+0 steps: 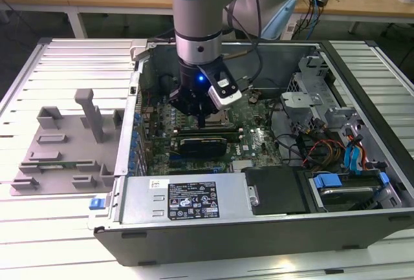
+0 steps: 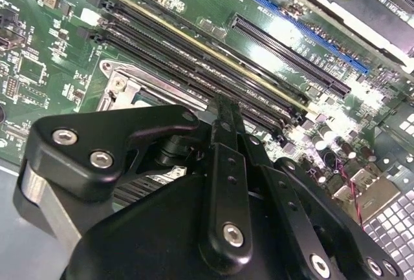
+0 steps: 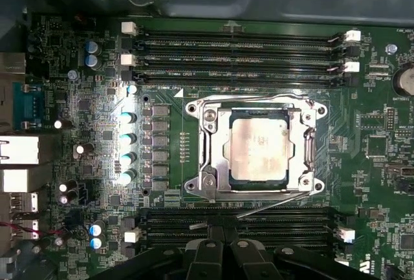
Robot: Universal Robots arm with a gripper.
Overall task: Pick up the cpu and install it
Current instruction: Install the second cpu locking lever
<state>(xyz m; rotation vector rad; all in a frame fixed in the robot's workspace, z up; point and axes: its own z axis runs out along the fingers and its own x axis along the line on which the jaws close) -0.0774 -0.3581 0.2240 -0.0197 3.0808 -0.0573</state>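
Cpu (image 3: 257,148) sits flat in motherboard socket frame (image 3: 210,154), silvery top showing, between memory slot banks (image 3: 239,47). Placement looks done; whether retention frame is latched, cannot tell. Gripper (image 1: 202,119) hovers low over memory slots beside socket inside open computer case (image 1: 259,228). Jaws appear together, gripping nothing. Grey tray (image 1: 65,150) lies on surface, right beside case.

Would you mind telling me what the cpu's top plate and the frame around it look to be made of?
The cpu seems topped with brushed, matte silvery metal: it glints softly under the light, with faint dark print. Its thin rim looks like darker board material. The socket frame around it appears to be bright bare metal, likely steel, given its sharp reflections and screw heads at the corners.
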